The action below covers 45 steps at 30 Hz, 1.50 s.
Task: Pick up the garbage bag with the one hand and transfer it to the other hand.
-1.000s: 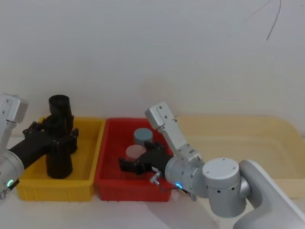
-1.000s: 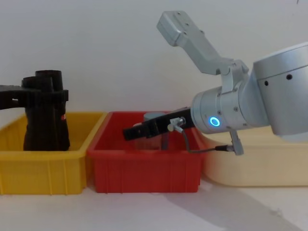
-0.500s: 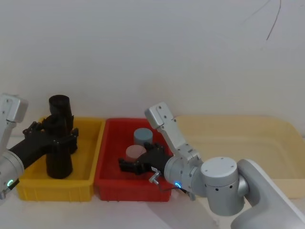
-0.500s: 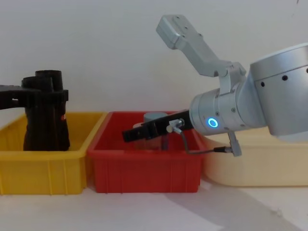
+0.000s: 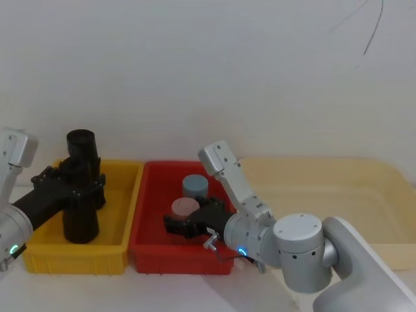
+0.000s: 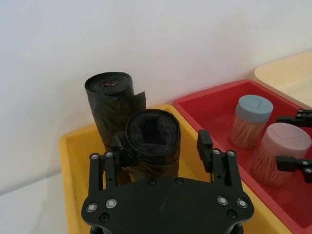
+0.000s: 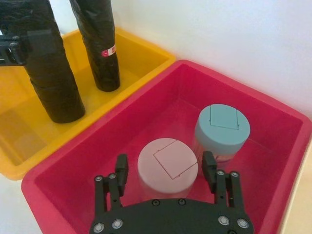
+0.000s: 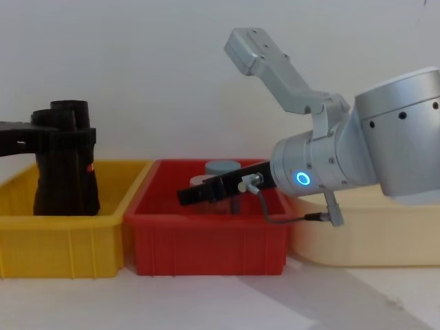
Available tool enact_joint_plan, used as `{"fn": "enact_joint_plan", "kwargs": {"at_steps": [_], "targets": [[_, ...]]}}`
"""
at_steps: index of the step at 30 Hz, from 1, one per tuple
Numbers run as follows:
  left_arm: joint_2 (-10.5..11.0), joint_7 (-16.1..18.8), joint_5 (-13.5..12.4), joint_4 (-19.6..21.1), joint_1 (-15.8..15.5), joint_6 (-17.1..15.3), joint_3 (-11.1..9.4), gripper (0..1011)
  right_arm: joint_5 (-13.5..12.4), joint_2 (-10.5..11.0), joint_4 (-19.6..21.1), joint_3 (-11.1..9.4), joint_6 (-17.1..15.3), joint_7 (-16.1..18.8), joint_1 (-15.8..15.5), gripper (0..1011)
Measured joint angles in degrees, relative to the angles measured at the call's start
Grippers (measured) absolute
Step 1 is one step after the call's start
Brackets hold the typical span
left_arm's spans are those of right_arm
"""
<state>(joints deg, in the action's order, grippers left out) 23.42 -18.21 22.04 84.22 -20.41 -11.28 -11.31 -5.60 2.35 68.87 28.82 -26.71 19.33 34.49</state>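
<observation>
A white surface (image 8: 206, 302) carries a red bin (image 5: 175, 261), which serves as the reference for everything else. Above the near part of the red bin, the right gripper (image 7: 165, 162) is held low and level on the arm with the blue joint light (image 8: 301, 179). Its fingers are spread apart and grasp nothing. In the right wrist view a pink-lidded jar (image 5: 185, 206) is seen between the two fingers, with a gap left on each side. Just behind that jar, deeper in the red bin, a blue-lidded jar (image 5: 195, 184) is stood upright.

Directly to the left of the red bin, and touching it, a yellow bin (image 5: 71, 261) is placed. The garbage bag (image 5: 81, 221) is stood upright on the floor of this yellow bin, rising well above the rim. The left gripper (image 6: 162, 141) is positioned around its upper part, on the arm with the green-teal joint light (image 5: 13, 249). The fingers are parted on either side of the roll. In the left wrist view yellow is seen between one finger and the roll, so the bag is not yet clamped. Just behind the garbage bag, farther from the robot, a second black roll (image 6: 109, 92) is stood upright in the same yellow bin, and a small red mark (image 7: 111, 49) is borne on its side.

To the right of the red bin a cream tray (image 5: 312, 160) is set. A plain white wall (image 5: 208, 78) is seen behind all three.
</observation>
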Motion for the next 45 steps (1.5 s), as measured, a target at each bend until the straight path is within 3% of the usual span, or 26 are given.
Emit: {"fn": "enact_joint_plan", "kwargs": {"at_steps": [3,11,16,31,45], "targets": [[0.0,0.0,0.0,0.0,0.0,0.0,0.0,867,0.0,-0.1,-0.2,-0.1,0.0,0.0,0.0,895],[0.0,0.0,0.0,0.0,0.0,0.0,0.0,617,0.1,-0.2,-0.6,-0.2,0.1,0.1,0.1,666],[0.0,0.0,0.0,0.0,0.0,0.0,0.0,447,0.1,-0.2,-0.7,-0.3,0.2,0.1,0.2,666],[0.0,0.0,0.0,0.0,0.0,0.0,0.0,353,0.1,-0.3,-0.9,-0.4,0.2,0.2,0.2,665],[0.0,0.0,0.0,0.0,-0.1,0.0,-0.1,352,0.1,-0.3,-0.7,-0.4,0.1,0.2,0.1,666]]}}
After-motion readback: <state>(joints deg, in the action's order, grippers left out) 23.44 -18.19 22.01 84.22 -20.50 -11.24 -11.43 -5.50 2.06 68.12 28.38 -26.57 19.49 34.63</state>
